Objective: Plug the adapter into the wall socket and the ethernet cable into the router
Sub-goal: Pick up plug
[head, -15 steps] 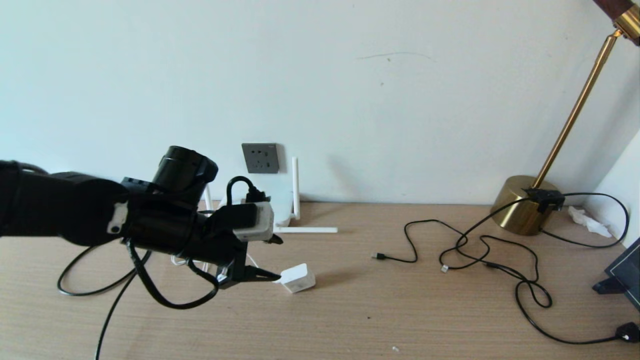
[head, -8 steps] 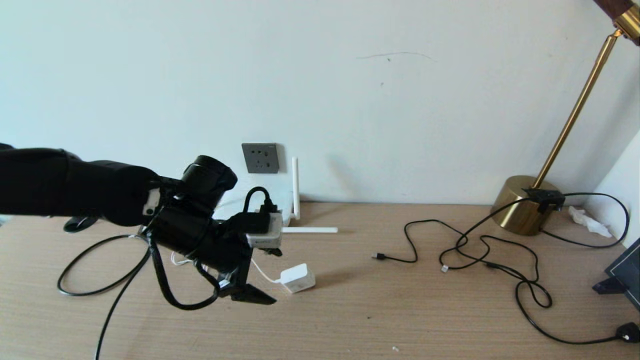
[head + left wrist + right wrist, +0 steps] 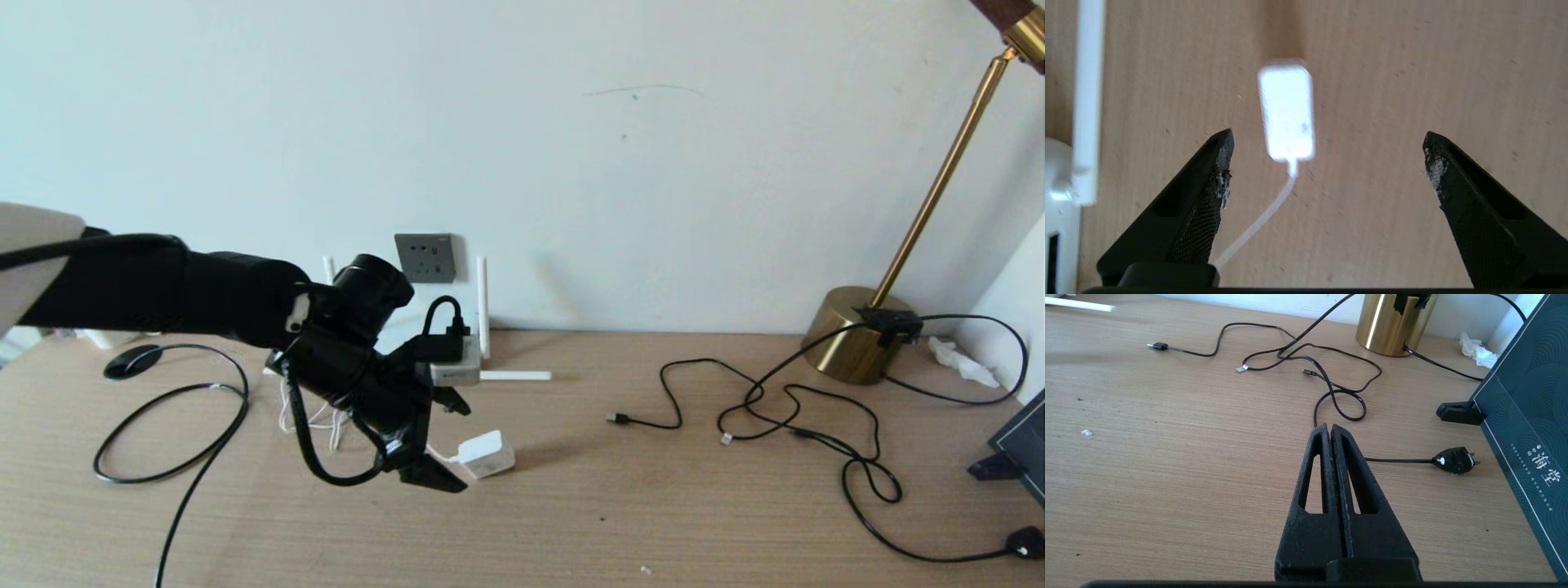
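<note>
While a second ago my left arm sat lower and nearer the table's left edge, my left gripper (image 3: pixel 454 445) has since pushed forward and rightward — its jaws spread wide and empty, hovering just short of the adapter (image 3: pixel 486 454). The adapter has not moved: it lies flat on the wooden table (image 3: pixel 653 506), in front of the router (image 3: pixel 461 359). Seen from my left wrist, the adapter (image 3: pixel 1287 112) sits ahead of my fingertips (image 3: pixel 1221 155), closer to one of them than the other, its long axis running straight away from me and its thin white cord (image 3: pixel 1265 212) trailing back toward my wrist. Behind it on the wall, the wall socket (image 3: pixel 424 258) carries nothing. The ethernet cable (image 3: pixel 163 416) loops across the table's left side, well apart from the adapter. My right gripper (image 3: pixel 1331 435) rests low over the table's right side — fingers pressed together on nothing, near the thin black cords (image 3: pixel 1306 363) and the brass lamp base (image 3: pixel 853 331).
</note>
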Controlling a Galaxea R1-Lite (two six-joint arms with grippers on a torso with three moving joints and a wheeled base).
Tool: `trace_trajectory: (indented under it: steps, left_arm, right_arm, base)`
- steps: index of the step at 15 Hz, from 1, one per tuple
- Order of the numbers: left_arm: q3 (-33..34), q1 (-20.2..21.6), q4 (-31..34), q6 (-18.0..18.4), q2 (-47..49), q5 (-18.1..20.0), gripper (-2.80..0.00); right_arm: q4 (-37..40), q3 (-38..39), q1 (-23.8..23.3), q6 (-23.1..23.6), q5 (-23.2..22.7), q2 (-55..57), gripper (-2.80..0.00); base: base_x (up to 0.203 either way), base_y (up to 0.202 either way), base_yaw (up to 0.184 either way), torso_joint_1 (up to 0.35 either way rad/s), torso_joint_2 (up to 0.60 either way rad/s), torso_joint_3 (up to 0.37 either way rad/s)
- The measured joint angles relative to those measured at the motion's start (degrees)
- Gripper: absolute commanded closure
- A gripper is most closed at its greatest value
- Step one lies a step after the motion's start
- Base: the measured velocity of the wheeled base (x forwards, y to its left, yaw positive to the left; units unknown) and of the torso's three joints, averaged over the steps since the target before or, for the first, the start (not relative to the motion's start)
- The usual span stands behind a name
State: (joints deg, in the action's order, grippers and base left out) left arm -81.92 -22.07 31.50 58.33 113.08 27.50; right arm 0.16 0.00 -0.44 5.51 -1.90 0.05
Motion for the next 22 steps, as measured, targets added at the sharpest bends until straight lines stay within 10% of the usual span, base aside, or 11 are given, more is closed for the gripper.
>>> trace_trajectory:
  steps: [18, 19, 22]
  left_arm:
    - [-7.58, -2.61, -0.57, -0.81, 11.01, -3.33, -2.8]
    - [-7.65, -2.65, -0.59, -0.84, 11.18, -3.34, 0.0]
    - [-7.8, -3.07, -0.63, -0.84, 11.64, -3.34, 0.0]
  right_arm:
    - [0.02, 0.0, 0.0, -0.02, 0.0, 0.0, 0.0]
    - [0.0, 0.0, 0.0, -0.02, 0.01, 0.0, 0.0]
    - [0.0, 0.0, 0.0, -0.02, 0.0, 0.0, 0.0]
  base:
    - [0.0, 0.0, 0.0, 0.0, 0.0, 0.0]
    - [0.0, 0.0, 0.0, 0.0, 0.0, 0.0]
    - [0.0, 0.0, 0.0, 0.0, 0.0, 0.0]
